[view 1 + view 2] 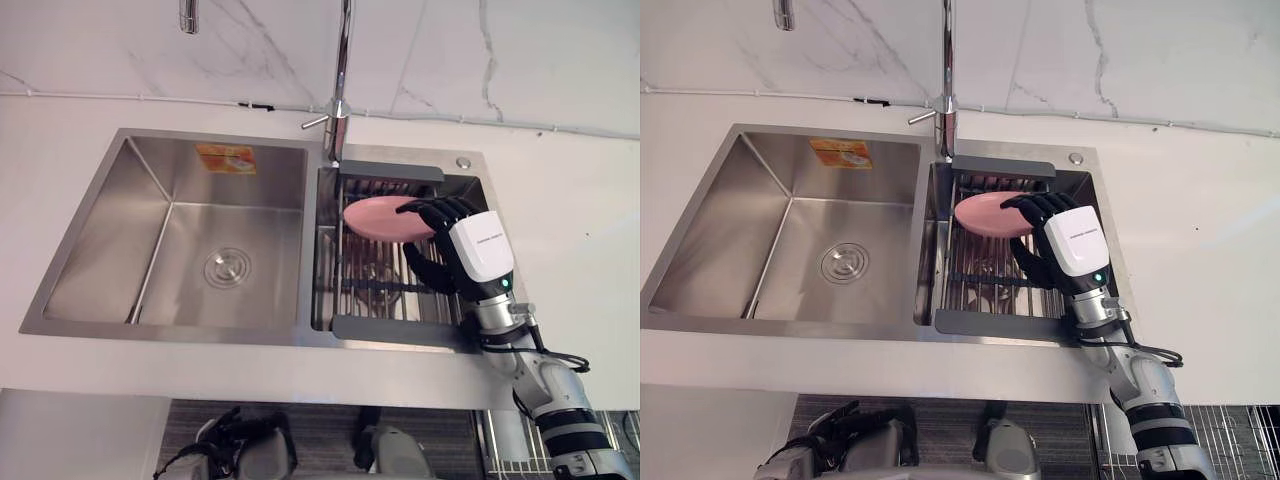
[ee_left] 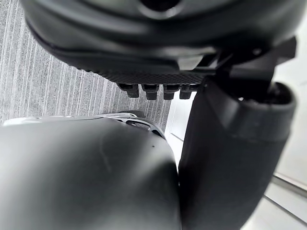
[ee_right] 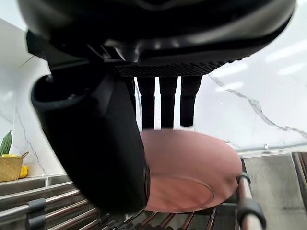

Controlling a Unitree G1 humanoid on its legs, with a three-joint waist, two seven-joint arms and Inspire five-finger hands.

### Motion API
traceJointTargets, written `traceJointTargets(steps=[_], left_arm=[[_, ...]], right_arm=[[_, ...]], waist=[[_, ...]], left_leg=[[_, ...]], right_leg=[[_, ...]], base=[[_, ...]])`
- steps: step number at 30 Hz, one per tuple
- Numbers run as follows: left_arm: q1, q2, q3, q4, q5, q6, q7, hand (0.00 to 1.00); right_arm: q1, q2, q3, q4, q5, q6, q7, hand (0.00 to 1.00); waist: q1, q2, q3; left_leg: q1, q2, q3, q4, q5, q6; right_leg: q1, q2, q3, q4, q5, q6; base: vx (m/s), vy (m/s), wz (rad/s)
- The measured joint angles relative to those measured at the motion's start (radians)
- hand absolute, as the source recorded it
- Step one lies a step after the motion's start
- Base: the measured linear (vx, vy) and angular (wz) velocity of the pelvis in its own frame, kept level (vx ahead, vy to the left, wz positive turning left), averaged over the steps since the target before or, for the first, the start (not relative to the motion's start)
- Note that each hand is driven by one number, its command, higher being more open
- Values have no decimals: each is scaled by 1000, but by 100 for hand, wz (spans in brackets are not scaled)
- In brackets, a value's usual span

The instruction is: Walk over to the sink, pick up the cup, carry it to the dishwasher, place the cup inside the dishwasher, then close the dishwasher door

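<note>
The right arm (image 1: 545, 385) reaches forward from the lower right with the wrist raised. The right robot hand (image 1: 475, 250) is turned palm down, its fingers (image 1: 440, 210) stretched ahead and only lightly bowed. The thumb (image 1: 425, 270) appears to sit apart beneath them. The left robot hand (image 2: 230, 158) hangs low beside the body.

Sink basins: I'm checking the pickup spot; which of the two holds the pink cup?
The right basin, the one fitted with a wire rack: the pink cup lies on that rack at the right hand. The left basin has no rack.
</note>
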Motion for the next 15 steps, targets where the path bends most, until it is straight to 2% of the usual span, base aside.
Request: traceJointTargets(steps=[6,9,12,15], left_arm=[[0,0,-3,0,10,-2,-4,100],[-2,0,-3,-2,10,-3,-11,100],[-2,-2,-7,-5,9,-10,-17,100],[1,-2,-7,-8,10,-12,-19,100]], right_arm=[[-25,-25,50,10,-48,11,-9,0],[-49,-19,79,18,-50,15,-14,0],[-63,-8,77,77,-48,55,-28,0],[-66,-10,68,86,-26,69,-31,0]], waist=[[3,-2,-6],[17,-1,-7],[37,1,-11],[40,2,-13]], left_leg=[[0,-1,-12,-11,12,-2],[0,-3,-18,-21,22,-6],[0,-5,-23,-30,30,-6],[1,-6,-24,-36,33,-7]], right_leg=[[2,0,-12,1,-2,-3],[2,0,-18,2,-3,-5],[1,-2,-23,3,-5,-8],[0,-4,-24,6,-7,-10]], base=[[-19,-20,6],[-34,-27,7],[-22,-22,8],[-2,-4,2]])
